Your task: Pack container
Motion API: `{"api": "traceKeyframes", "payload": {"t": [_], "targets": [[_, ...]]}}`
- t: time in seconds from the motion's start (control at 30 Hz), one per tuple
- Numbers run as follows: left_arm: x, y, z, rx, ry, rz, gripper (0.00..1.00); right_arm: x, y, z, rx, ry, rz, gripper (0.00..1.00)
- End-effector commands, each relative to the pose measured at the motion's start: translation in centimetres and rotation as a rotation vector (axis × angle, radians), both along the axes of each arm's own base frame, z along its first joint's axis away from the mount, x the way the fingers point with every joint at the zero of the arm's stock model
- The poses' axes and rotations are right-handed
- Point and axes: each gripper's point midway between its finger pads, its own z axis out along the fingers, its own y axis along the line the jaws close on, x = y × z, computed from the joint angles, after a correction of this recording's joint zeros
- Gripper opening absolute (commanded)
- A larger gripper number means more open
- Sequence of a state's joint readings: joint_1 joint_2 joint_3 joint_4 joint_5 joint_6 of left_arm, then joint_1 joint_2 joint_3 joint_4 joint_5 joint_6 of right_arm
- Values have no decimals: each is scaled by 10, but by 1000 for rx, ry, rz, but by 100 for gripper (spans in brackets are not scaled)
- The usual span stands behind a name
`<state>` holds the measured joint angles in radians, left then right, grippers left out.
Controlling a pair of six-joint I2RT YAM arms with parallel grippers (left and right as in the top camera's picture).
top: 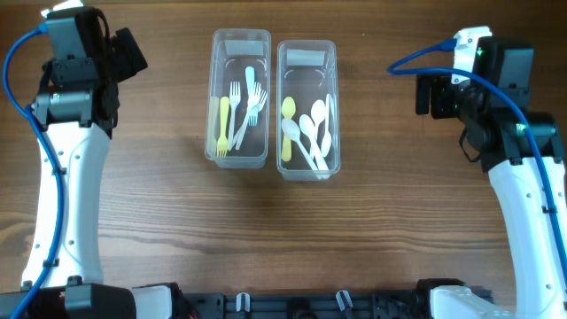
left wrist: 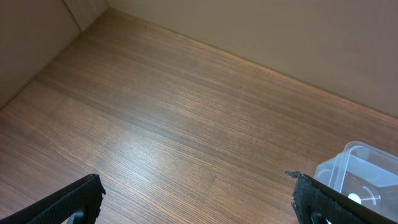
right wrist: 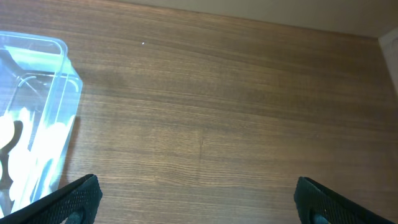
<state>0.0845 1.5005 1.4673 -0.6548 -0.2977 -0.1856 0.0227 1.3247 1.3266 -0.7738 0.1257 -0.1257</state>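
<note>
Two clear plastic containers stand side by side at the middle back of the table. The left container (top: pixel 239 96) holds several plastic forks (top: pixel 237 111), yellow, white and pale blue. The right container (top: pixel 307 108) holds several plastic spoons (top: pixel 310 133), white with one yellow. My left gripper (left wrist: pixel 198 196) is open and empty, raised over bare table at the far left; a corner of a container (left wrist: pixel 360 171) shows at its right. My right gripper (right wrist: pixel 198 199) is open and empty over bare table at the far right; the spoon container (right wrist: pixel 37 118) shows at its left.
The wooden table (top: pixel 283 230) bears nothing else. A wall runs along the back edge in the left wrist view (left wrist: pixel 280 37). A black rail with mounts lies along the front edge (top: pixel 292 306).
</note>
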Motion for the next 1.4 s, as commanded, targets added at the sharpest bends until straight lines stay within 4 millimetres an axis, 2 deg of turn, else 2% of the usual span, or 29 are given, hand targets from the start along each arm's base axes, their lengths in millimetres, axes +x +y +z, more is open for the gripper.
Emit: {"api": "traceKeyframes", "payload": {"t": [0.0, 0.1, 0.17, 0.3, 0.4, 0.53, 0.67, 0.8, 0.87, 0.93, 1.07, 1.2, 1.27, 1.37], "targets": [[0, 0, -1, -8, 0, -3, 100, 2, -4, 1, -19, -1, -12, 100], [0, 0, -1, -8, 0, -3, 100, -9, -4, 25, -16, -70, -11, 100], [0, 0, -1, -8, 0, -3, 100, -24, -1, 52, -14, -148, -5, 100], [0, 0, -1, -8, 0, -3, 100, -84, 16, 129, 8, -404, 58, 100], [0, 0, -1, -8, 0, -3, 100, -129, 20, 168, 28, -557, 87, 100], [0, 0, -1, -8, 1, -3, 100, -189, 12, 203, 38, -738, 84, 100], [0, 0, -1, -8, 0, -3, 100, -244, -1, 217, 23, -860, 57, 100], [0, 0, -1, -8, 1, -3, 100, -289, -1, 209, 97, -925, 69, 100], [0, 0, -1, -8, 0, -3, 100, -300, -3, 201, 147, -949, 53, 100], [0, 0, -1, -8, 0, -3, 100, -303, -3, 182, 195, -952, 38, 100], [0, 0, -1, -8, 1, -3, 100, -276, 1, 139, 313, -912, -5, 100], [0, 0, -1, -8, 1, -3, 100, -219, 10, 91, 460, -884, -50, 100], [0, 0, -1, -8, 1, -3, 100, -194, 20, 64, 478, -862, -19, 100], [0, 0, -1, -8, 1, -3, 100, -168, 30, 30, 489, -840, 21, 100]]}}
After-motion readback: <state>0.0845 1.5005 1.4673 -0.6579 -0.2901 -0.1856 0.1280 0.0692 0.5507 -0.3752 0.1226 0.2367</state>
